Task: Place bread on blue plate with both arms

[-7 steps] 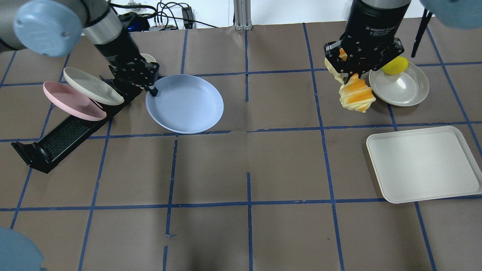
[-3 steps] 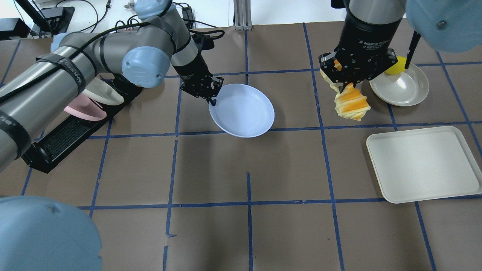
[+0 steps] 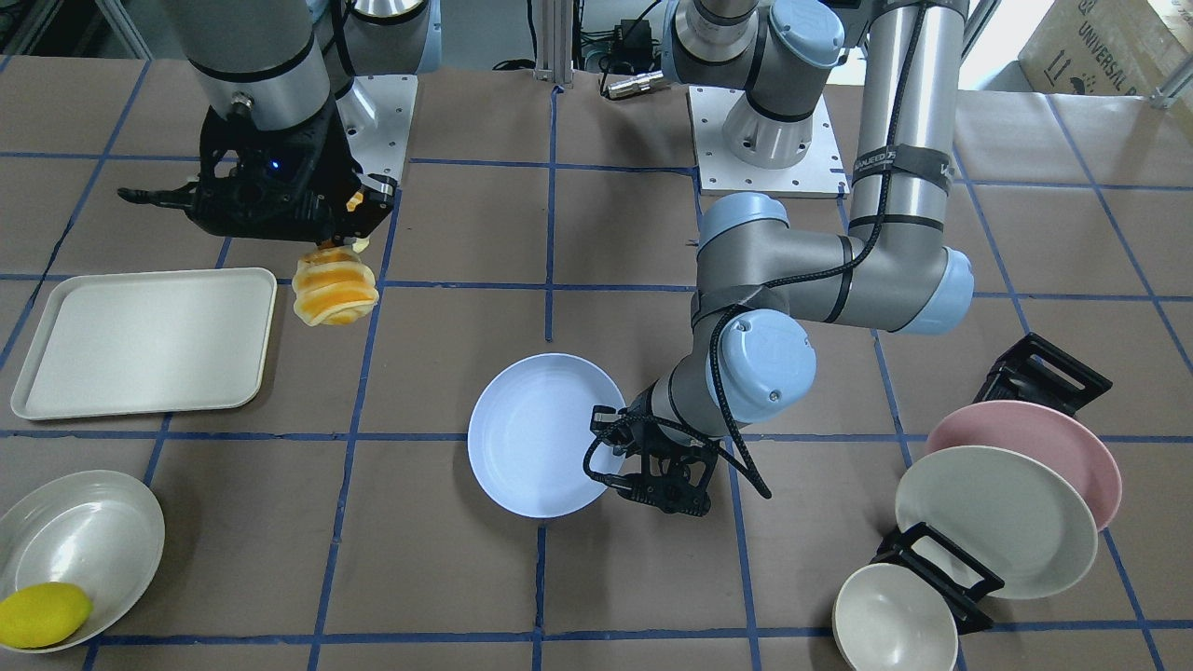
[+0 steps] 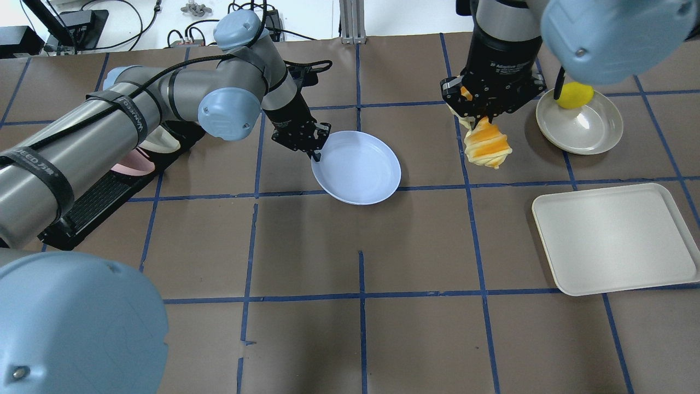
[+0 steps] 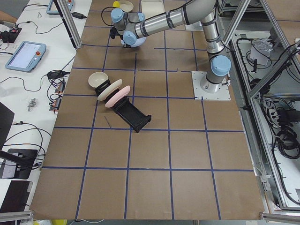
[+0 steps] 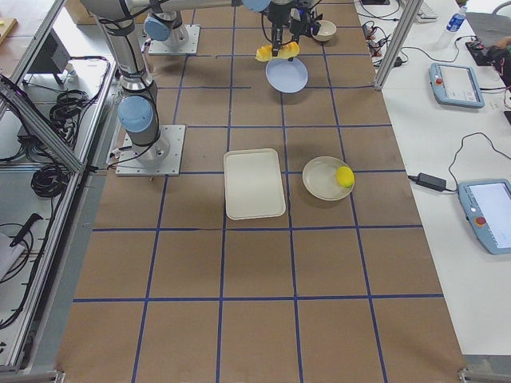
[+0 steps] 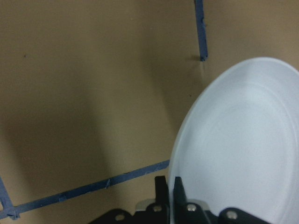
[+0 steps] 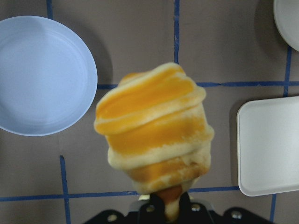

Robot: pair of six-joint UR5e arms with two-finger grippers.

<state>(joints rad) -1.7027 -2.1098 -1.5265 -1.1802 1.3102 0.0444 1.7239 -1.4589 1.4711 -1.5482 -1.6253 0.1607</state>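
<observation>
Pinched blue plate by its rim with left gripper, clamped bread hanging below right gripper, well apart from the plate.

"UNIVERSAL R" on cardboard box; "2F Adaptive" on right gripper

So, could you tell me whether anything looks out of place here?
Only mildly: the bread hangs from the right gripper, pinched around its middle, apart from the blue plate the left gripper holds by its rim.
</observation>
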